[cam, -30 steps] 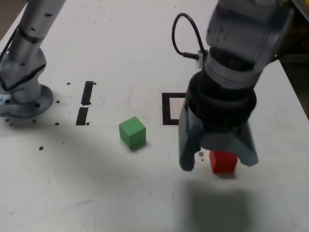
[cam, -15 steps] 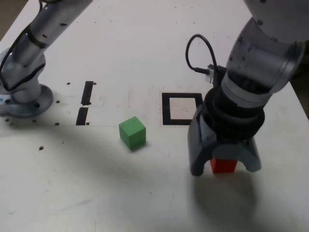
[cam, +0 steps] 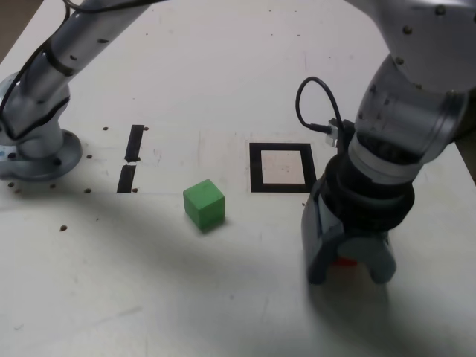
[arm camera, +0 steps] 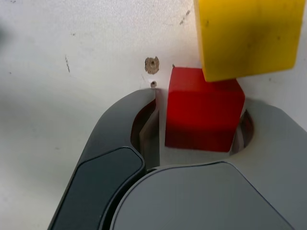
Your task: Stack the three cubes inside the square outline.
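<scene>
The red cube (arm camera: pixel 201 112) sits on the white table between my gripper's (arm camera: pixel 200 98) two jaws, which don't yet press against both of its sides. A yellow cube (arm camera: pixel 247 36) lies right beside the red one, touching or overlapping its far corner. In the exterior view my gripper (cam: pixel 348 274) stands low on the table, and only a sliver of the red cube (cam: pixel 343 261) shows between the fingers. The arm hides the yellow cube there. The green cube (cam: pixel 204 204) rests alone toward the exterior view's left. The square outline (cam: pixel 255 168) lies just behind the gripper, with nothing in it.
The arm's base (cam: pixel 37 152) is bolted at the exterior view's left edge. Two short black strips (cam: pixel 134 143) lie beside it. A black cable (cam: pixel 312 104) loops off the wrist. The table edge (cam: pixel 461 149) runs close on the exterior view's right.
The gripper has come down over the red cube and its jaws have closed partway from wide open, not yet tight on the cube. The square outline, half hidden before, now shows in full.
</scene>
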Controlling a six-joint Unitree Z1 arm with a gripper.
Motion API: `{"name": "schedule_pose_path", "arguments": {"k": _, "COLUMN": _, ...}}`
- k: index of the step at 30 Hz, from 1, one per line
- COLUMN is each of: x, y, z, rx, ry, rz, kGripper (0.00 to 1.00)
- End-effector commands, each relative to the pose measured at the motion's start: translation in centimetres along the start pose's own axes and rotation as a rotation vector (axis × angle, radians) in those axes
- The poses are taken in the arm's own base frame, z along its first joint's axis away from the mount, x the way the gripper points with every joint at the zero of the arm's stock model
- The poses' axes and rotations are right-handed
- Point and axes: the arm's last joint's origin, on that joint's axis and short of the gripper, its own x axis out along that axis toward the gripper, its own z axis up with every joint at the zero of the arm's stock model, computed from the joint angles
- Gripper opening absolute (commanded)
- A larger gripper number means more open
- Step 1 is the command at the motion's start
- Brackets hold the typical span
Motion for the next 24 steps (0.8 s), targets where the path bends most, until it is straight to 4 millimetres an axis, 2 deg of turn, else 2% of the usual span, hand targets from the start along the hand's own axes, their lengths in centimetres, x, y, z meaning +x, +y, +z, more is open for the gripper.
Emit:
{"name": "schedule_pose_path", "arguments": {"k": 1, "x": 0.1, "y": 0.3, "z": 0.1, "rx": -0.003, "ry": 0.003, "rz": 0.001, "kGripper": 0.57}}
{"name": "schedule_pose_path", "arguments": {"k": 6, "x": -0.2, "y": 0.4, "z": -0.1, "rx": -0.006, "ry": 0.003, "rz": 0.013, "kGripper": 0.44}}
{"name": "schedule_pose_path", "arguments": {"k": 9, "x": -1.0, "y": 0.7, "z": -0.6, "rx": -0.016, "ry": 0.004, "rz": 0.028, "kGripper": 0.39}}
{"name": "schedule_pose_path", "arguments": {"k": 13, "x": -4.0, "y": 1.2, "z": -2.7, "rx": -0.031, "ry": 0.006, "rz": 0.059, "kGripper": 0.35}}
{"name": "schedule_pose_path", "arguments": {"k": 18, "x": -7.8, "y": 3.2, "z": -7.3, "rx": -0.034, "ry": 0.009, "rz": 0.096, "kGripper": 0.34}}
{"name": "schedule_pose_path", "arguments": {"k": 21, "x": -8.7, "y": 5.2, "z": -9.5, "rx": -0.03, "ry": 0.004, "rz": 0.12, "kGripper": 0.34}}
{"name": "schedule_pose_path", "arguments": {"k": 24, "x": -8.6, "y": 7.3, "z": -10.1, "rx": -0.02, "ry": 0.006, "rz": 0.131, "kGripper": 0.34}}
